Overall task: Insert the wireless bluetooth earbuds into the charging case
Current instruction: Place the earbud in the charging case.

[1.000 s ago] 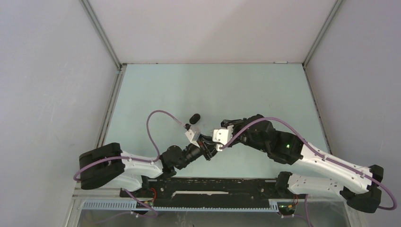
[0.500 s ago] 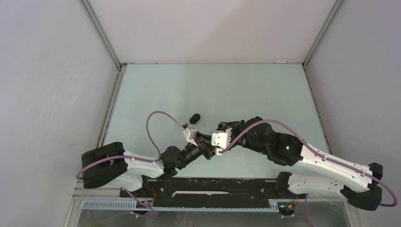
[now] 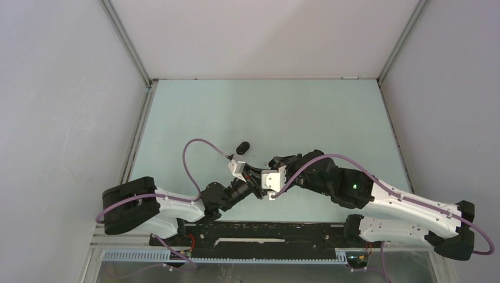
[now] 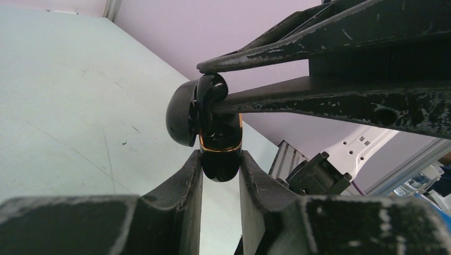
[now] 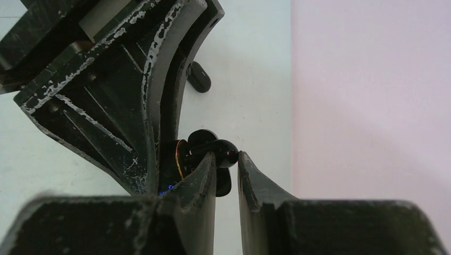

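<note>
Overhead, the pale green table (image 3: 265,106) fills the floor of a white-walled booth. The left arm (image 3: 171,206) and the right arm (image 3: 401,203) both reach inward from the near edge. Their ends meet well above the table, near its middle.

The left gripper (image 4: 219,159) is clamped on the charging case (image 4: 220,143), a glossy black case with a thin orange band around it. Its two fingers press the lower part of the case from either side. The case stands upright in that grip, off the table. Its lid (image 4: 181,114) is swung open to the left in the left wrist view.

The right gripper (image 5: 227,156) comes in from the opposite side, its fingers (image 4: 319,101) lying nearly level across the top of the case. It is closed on a small black earbud (image 4: 213,87), pinching it at the fingertips. The earbud sits right at the open mouth of the case, against the upper edge. Whether it is seated in its socket cannot be told.

One more black oval piece (image 3: 242,145) lies loose on the table, just beyond the two grippers and apart from them. It is too small to tell whether it is another earbud.
</note>
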Motion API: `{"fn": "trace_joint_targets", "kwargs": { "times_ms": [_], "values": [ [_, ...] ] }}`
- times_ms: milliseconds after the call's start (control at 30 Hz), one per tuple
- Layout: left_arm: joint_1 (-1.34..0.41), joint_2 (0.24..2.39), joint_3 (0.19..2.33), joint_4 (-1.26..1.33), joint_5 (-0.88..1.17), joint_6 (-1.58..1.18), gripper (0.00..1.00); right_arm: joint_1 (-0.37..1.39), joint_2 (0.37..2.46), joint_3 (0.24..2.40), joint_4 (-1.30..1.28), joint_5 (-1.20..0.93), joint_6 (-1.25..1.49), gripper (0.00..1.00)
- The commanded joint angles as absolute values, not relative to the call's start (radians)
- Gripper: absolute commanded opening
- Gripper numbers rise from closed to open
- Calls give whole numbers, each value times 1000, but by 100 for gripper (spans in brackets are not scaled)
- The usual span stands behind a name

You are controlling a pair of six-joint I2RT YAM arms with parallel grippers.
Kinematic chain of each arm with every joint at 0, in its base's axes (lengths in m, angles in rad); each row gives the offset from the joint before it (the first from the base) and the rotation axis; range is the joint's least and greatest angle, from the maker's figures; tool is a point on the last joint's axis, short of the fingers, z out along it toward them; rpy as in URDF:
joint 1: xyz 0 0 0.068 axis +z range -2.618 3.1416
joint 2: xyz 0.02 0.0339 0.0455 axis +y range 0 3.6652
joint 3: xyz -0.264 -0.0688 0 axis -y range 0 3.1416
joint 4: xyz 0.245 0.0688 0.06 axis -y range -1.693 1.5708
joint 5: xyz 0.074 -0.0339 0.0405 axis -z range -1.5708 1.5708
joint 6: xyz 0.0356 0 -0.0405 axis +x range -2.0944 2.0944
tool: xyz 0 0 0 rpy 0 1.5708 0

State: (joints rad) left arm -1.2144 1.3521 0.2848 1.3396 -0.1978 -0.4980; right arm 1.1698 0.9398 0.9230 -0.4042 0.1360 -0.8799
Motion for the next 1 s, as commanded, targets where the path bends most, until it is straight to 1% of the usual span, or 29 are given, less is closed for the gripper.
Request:
{"fn": "trace_joint_targets", "kwargs": {
  "times_ms": [0,600,967],
  "values": [
    [-1221,1344,321,1397,-187,-503,0,1178,935,910,-350,151,-903,0],
    [-1221,1344,319,1401,-201,-498,0,1184,924,891,-384,118,-902,0],
    [-1221,1350,311,1402,-215,-483,0,1181,908,895,-372,133,-879,0]
  ]
}}
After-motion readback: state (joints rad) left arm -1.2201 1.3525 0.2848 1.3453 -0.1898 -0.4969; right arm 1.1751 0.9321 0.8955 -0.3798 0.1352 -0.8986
